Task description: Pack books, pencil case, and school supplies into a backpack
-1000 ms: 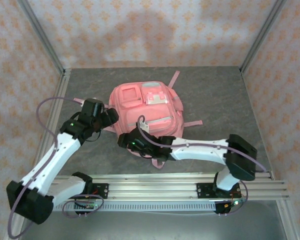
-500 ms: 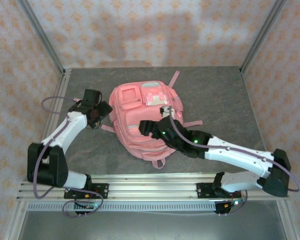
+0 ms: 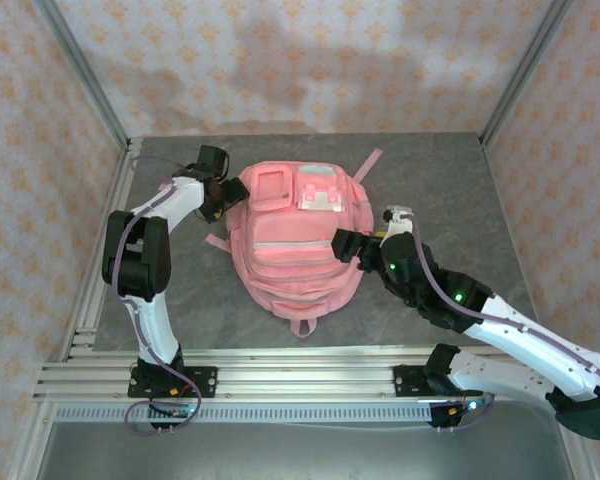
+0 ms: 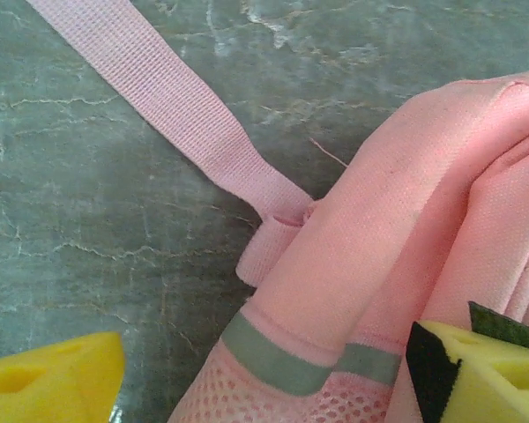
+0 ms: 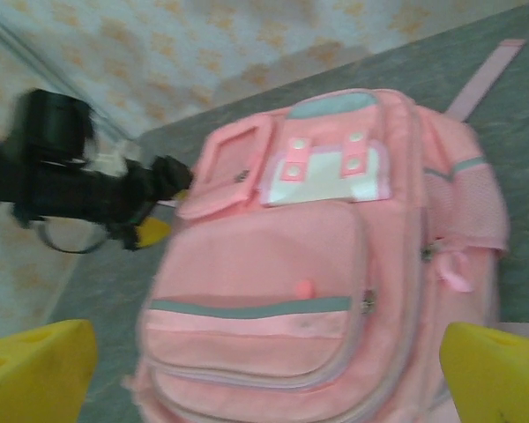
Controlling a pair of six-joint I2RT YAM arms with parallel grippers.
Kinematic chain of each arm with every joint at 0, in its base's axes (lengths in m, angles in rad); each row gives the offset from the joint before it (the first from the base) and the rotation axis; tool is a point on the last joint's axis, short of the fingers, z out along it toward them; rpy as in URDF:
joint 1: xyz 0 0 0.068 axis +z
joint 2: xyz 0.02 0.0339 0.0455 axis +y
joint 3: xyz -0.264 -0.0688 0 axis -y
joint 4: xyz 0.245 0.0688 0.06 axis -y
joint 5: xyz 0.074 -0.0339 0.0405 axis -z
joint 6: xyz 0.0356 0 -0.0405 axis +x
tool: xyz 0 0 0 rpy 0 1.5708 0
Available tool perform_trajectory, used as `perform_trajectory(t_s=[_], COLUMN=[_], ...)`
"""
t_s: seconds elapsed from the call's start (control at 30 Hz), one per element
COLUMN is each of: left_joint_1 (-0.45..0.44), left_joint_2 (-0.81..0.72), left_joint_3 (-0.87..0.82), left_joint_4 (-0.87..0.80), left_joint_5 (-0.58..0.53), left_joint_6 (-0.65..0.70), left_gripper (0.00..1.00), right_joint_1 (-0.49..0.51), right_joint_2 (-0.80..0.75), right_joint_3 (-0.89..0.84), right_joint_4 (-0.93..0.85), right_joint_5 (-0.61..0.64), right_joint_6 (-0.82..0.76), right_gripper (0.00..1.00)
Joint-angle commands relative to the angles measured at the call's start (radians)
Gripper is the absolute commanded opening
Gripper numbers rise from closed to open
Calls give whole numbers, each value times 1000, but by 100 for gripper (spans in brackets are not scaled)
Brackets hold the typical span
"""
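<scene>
The pink backpack [image 3: 295,250] lies flat on the grey table, front pockets up, its white clasp [image 3: 318,197] toward the far end. My left gripper [image 3: 228,190] is at its far left corner, open. In the left wrist view the backpack's side and mesh pocket [image 4: 379,238] sit between the wide yellow pads [image 4: 48,379], and a loose pink strap [image 4: 167,106] runs across the table. My right gripper [image 3: 343,245] is open at the backpack's right edge. Its wrist view looks over the front pockets [image 5: 273,264]. Books, pencil case and small supplies are out of view.
The bare grey table [image 3: 450,190] surrounds the backpack. Another pink strap [image 3: 365,165] trails toward the far right. Metal frame posts stand at the back corners [image 3: 128,140], and an aluminium rail [image 3: 310,380] runs along the near edge. Patterned walls close the cell.
The backpack has turned slightly in place. My left arm reached out to its far left corner. My right arm pulled back off the backpack to its right edge.
</scene>
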Motion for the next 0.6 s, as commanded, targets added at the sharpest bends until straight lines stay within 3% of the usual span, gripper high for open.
perform_trajectory(t_s=[0.0, 0.1, 0.23, 0.33, 0.4, 0.43, 0.5, 0.57], left_joint_1=[-38, -38, -37, -36, -22, -14, -14, -6], left_joint_2=[-174, -364, -603, -749, -827, -856, -862, -821], left_joint_3=[-105, -238, -348, -425, -526, -571, -638, -659], left_joint_4=[44, 104, 85, 122, 295, 359, 458, 460], left_joint_5=[7, -102, -377, -531, -501, -480, -438, -390], left_joint_6=[48, 71, 100, 178, 320, 379, 510, 586], left_gripper=[100, 100, 100, 100, 100, 100, 100, 100], right_joint_1=[-16, -47, -70, -127, -142, -157, -200, -254], right_joint_2=[-14, -18, -13, 6, 32, 43, 54, 55], right_joint_3=[3, 14, 29, 47, 44, 9, -81, -162], right_joint_4=[-62, -56, -32, 53, 140, 260, 456, 571], right_joint_5=[122, 197, 466, 483, 582, 586, 429, 310], right_joint_6=[-79, -109, -92, -165, -217, -326, -611, -732], right_gripper=[100, 100, 100, 100, 100, 100, 100, 100])
